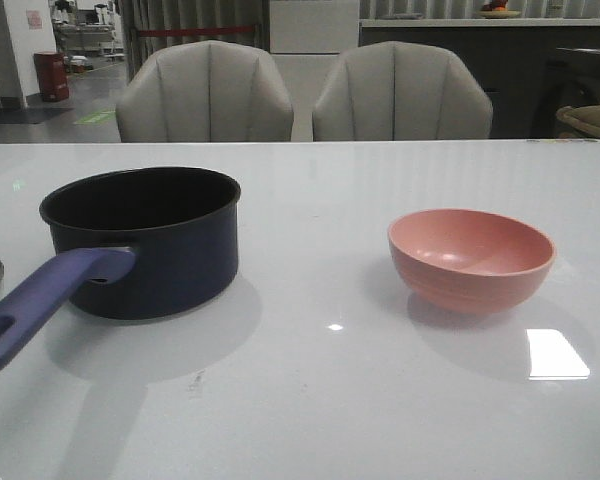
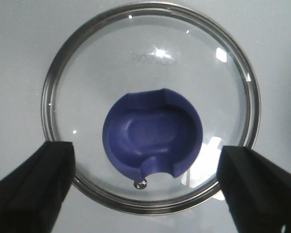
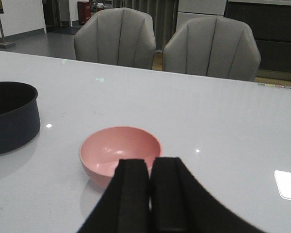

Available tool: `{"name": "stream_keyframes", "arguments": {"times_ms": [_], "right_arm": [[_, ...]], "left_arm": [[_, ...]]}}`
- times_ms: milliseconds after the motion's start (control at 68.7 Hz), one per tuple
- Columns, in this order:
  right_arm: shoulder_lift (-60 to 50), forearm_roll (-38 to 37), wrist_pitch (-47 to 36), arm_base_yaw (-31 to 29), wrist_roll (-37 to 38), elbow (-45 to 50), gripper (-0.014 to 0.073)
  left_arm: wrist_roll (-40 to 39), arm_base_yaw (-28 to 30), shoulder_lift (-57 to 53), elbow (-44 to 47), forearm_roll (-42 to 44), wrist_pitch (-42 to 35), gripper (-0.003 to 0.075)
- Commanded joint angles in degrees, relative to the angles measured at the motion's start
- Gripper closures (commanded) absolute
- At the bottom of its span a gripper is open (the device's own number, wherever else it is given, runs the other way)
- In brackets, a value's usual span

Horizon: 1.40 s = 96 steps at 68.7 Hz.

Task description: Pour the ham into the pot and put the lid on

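Only the claws show — no arm links, cables, screws or markings are in view. The left claw [image 2: 145, 189] has two matte black fingers [image 2: 31, 189], broad and blocky, with flat faces and slanted upper edges. The right claw [image 3: 150, 194] has two black fingers [image 3: 132, 194] too — long, smooth bars with rounded tips and a dull sheen, widening toward the base.

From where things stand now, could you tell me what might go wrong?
1. The left gripper is open, its fingers wide of the lid's knob; closing off-centre could slip on the glass.
2. The pot's handle juts toward the near edge; an arm could knock it.
3. No ham shows in the bowl, so pouring may add nothing; the right gripper is shut beside it.
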Motion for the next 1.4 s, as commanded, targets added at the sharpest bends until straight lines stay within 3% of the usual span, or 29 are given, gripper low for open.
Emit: {"name": "stream_keyframes", "arguments": {"times_ms": [0, 378, 757, 888, 1150, 1382], "right_arm": [[0.6, 0.1, -4.9, 0.1, -0.7, -1.7, 0.0434], [0.6, 0.1, -4.9, 0.1, -0.7, -1.7, 0.0434], [0.6, 0.1, -4.9, 0.1, -0.7, -1.7, 0.0434], [0.6, 0.1, -4.9, 0.1, -0.7, -1.7, 0.0434], [0.6, 0.1, -4.9, 0.1, -0.7, -1.7, 0.0434], [0.6, 0.1, -4.9, 0.1, -0.7, -1.7, 0.0434]], "left_arm": [[0.2, 0.0, -0.5, -3.5, -0.6, 0.3, 0.0092], [1.5, 0.6, 6.7, -8.6, -1.1, 4.9, 0.0092], [4.6, 2.3, 8.5, -9.1, -4.7, 4.8, 0.0101], [6.2, 2.4, 8.5, -9.1, -6.7, 4.1, 0.0171], [6.2, 2.4, 8.5, -9.1, -6.7, 4.1, 0.0412], [6.2, 2.4, 8.5, -9.1, -6.7, 3.9, 0.0430]]}}
